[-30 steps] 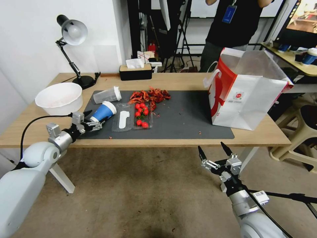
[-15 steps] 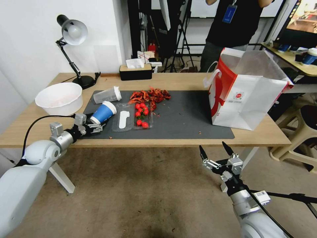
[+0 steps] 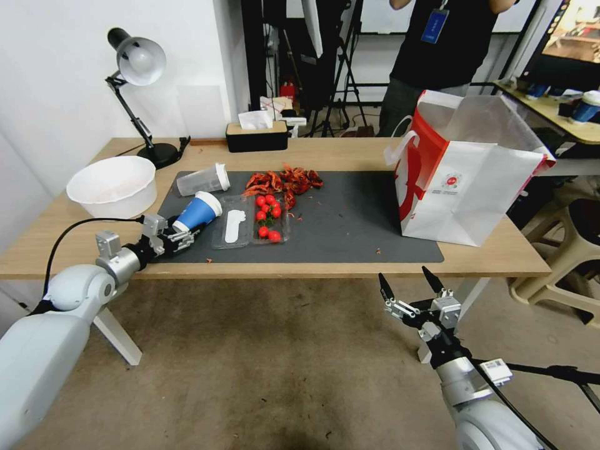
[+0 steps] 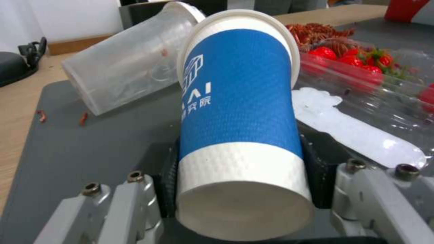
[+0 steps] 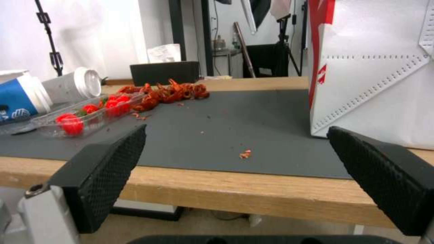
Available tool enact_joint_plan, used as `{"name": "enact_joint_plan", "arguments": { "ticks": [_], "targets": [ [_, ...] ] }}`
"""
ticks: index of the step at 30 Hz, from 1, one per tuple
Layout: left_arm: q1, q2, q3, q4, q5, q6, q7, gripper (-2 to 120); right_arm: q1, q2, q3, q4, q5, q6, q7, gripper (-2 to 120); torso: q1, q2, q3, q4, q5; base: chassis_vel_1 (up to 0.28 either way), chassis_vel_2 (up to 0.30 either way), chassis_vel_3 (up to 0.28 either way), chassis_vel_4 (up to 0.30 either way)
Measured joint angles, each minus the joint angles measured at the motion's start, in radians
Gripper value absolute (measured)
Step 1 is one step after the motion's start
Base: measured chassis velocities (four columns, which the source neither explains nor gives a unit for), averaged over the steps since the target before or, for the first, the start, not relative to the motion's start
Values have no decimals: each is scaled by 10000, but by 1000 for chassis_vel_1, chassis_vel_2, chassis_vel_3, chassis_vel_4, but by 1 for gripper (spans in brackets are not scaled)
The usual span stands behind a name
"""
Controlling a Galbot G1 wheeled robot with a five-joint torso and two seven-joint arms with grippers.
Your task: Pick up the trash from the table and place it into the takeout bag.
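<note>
Two pincers are in view. At the front left corner of the mat (image 3: 350,219), the left pincer (image 3: 177,232) is closed on the base of the blue cup (image 3: 195,213), which lies on its side with its white lid pointing away from the robot. From the left wrist, the black pads (image 4: 168,189) press against both sides of the cup's white bottom band. Just behind the blue cup lies the clear cup (image 3: 201,180), also on its side, its white lid toward the right; from the left wrist the two cups look touching or nearly so near their lids. Beside the blue cup on its right sits the tomato tray (image 3: 270,219), with a white plastic piece (image 3: 234,225) in the open lid half next to it. A heap of red shells (image 3: 284,180) lies behind the tray.

On the worktop (image 3: 350,153), the bag (image 3: 465,178) stands upright at the right end, its mouth open, its base partly on the mat. A white bowl (image 3: 112,184) sits at the left end, off the mat.

Just short of the worktop's front edge and a little above its height, in front of the bag, the right pincer (image 3: 406,289) is held with its fingers spread wide and nothing between them.
</note>
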Motion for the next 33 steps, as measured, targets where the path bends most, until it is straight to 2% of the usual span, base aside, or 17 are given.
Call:
{"name": "enact_joint_plan", "arguments": {
  "ticks": [11,17,21,26,31,32,33],
  "targets": [
    [135,90,-259,-420,-738,-538,-68,50,127,-1,-104,-21,1,-67,53,100,0,0,0,0,0,0,0,0,0],
    [-45,309,-254,-910,-1532,-853,216,50,149,1,-141,13,2,-89,62,100,0,0,0,1,0,0,0,0,0],
    [-909,562,346,-1233,-2297,-1167,903,50,139,25,-141,118,1,-144,98,100,1,0,0,-1,0,0,0,0,0],
    [-1476,652,752,-1282,-2521,-1182,1066,50,120,42,-135,161,-14,-164,125,100,1,0,0,0,0,0,0,0,0],
    [-2544,697,1458,-1230,-2710,-1145,1264,50,72,60,-86,216,-41,-190,139,100,1,0,0,0,1,0,0,0,0],
    [-3134,685,1824,-1166,-2772,-1065,1319,50,46,70,-62,237,-48,-194,140,100,1,0,0,-6,4,0,0,0,0],
    [-3479,654,2084,-1110,-2830,-992,1340,50,34,77,-50,238,-49,-198,141,100,1,0,0,2,4,0,0,0,0]
  ]
}}
